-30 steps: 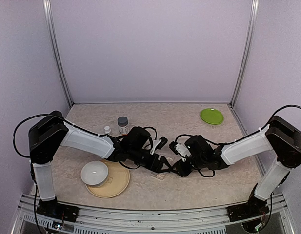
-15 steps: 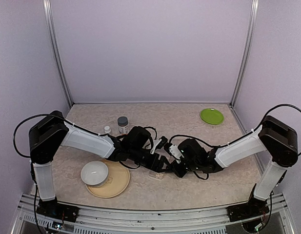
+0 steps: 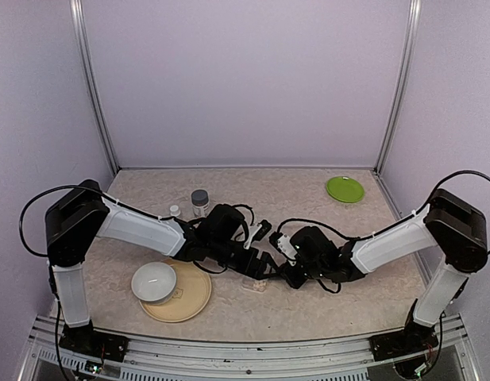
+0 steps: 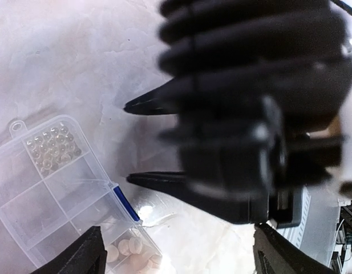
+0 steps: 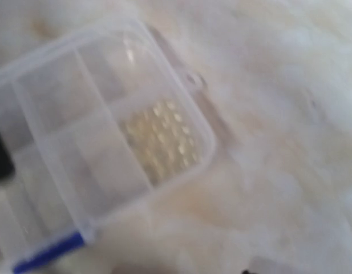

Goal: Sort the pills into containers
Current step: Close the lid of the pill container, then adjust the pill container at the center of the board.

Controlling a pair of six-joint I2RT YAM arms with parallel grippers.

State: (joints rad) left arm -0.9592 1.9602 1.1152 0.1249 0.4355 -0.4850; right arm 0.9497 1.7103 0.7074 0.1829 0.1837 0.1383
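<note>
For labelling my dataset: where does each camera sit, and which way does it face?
Top external: high behind the bases, facing down at table; left arm, right arm show.
Left wrist: above pill box, facing down; own fingers, right gripper show.
Right wrist: close above pill box, blurred; no fingers clear.
Shared: the pill box.

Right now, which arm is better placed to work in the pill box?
Likely the left: the open left gripper hangs over the pill box, while the right gripper points at it from beside, over table.
</note>
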